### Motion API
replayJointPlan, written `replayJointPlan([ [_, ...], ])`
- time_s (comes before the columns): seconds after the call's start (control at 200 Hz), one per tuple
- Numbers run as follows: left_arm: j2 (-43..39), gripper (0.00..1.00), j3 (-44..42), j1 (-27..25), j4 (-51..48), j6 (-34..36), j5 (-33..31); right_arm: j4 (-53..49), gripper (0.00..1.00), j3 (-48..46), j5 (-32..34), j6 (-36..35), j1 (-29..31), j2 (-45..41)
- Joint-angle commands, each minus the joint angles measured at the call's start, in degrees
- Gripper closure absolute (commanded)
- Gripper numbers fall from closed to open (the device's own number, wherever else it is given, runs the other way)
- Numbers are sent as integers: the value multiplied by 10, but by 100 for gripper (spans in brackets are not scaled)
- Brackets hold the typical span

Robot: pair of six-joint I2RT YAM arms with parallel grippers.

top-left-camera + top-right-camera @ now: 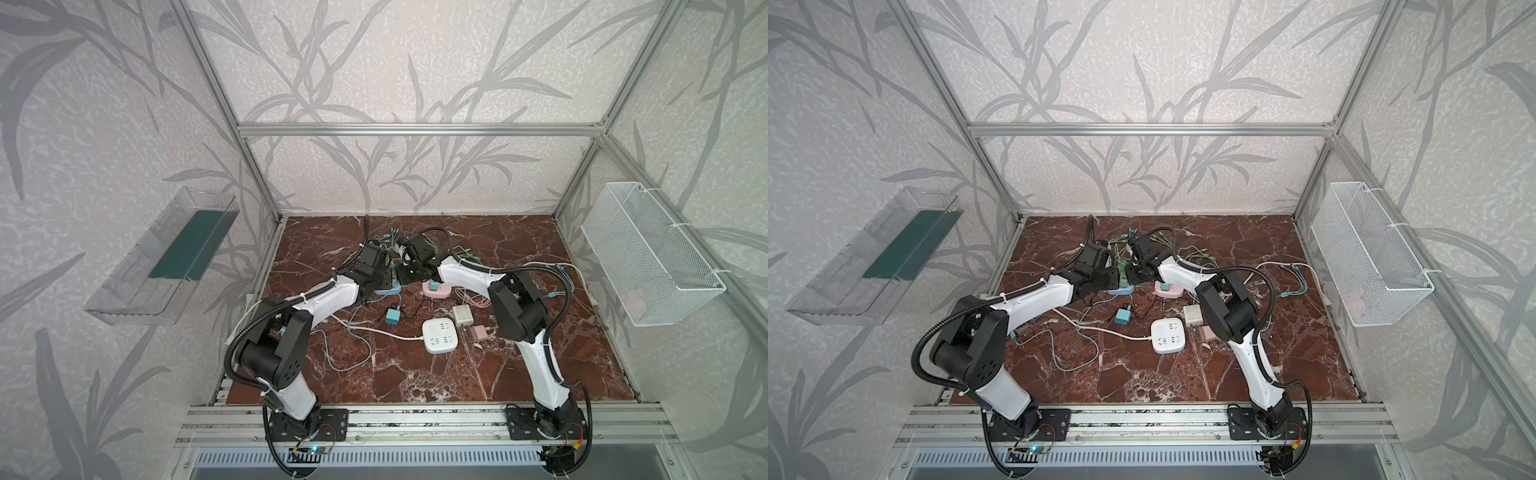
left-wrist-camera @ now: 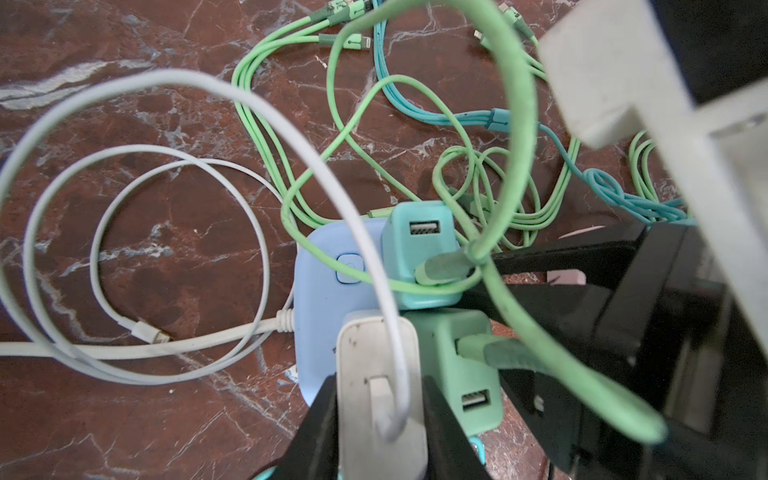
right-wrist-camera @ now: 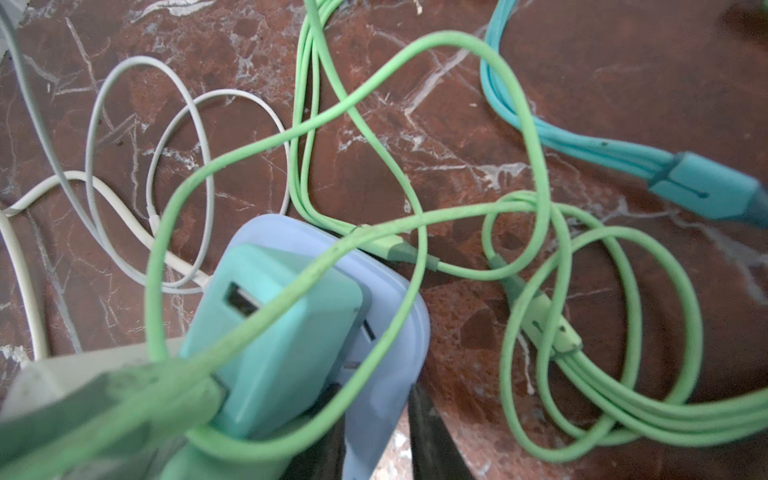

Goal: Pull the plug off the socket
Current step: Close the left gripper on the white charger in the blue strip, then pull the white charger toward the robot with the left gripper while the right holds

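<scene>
Grip noted: the left pincer [image 2: 380,382] clamps the white plug [image 2: 355,361], which stands against the blue socket [image 2: 320,299] just past its tips. Opposite, the right pincer [image 3: 374,399] pinches the socket's rim, with the turquoise charger [image 3: 299,353] beside its jaws.

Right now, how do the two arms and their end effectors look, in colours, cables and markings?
Left arm and right arm match: smooth white link shells, bulky black joint housings, and black ribbed hose tied on with white zip ties. Left end effector and right end effector have plain black fingers. No markings are readable.
</scene>
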Motion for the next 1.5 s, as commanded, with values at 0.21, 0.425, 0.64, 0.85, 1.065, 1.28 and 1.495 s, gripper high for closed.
replayJointPlan([
  [0.21, -30, 69, 27, -1, 18, 0, 31, -92, 72, -15, 31, -32, 3, 50],
  [0.425, -34, 69, 24, 8, 39, -20, 40, -100, 72, -18, 41, -42, 2, 48],
  [0.64, -37, 70, 31, 9, 16, -7, 29, -106, 72, -13, 46, -48, 2, 49],
  [0.85, -53, 69, 18, 11, 26, -10, 26, -111, 72, -13, 54, -51, 3, 48],
  [1.065, -66, 70, 9, 17, 24, -6, 20, -113, 72, -13, 62, -55, 3, 47],
  [1.28, -60, 70, 5, 17, 17, -1, 20, -115, 72, -14, 61, -55, 1, 47],
  [1.495, -71, 70, -9, 22, 11, 6, 14, -110, 72, -19, 51, -54, -2, 45],
])
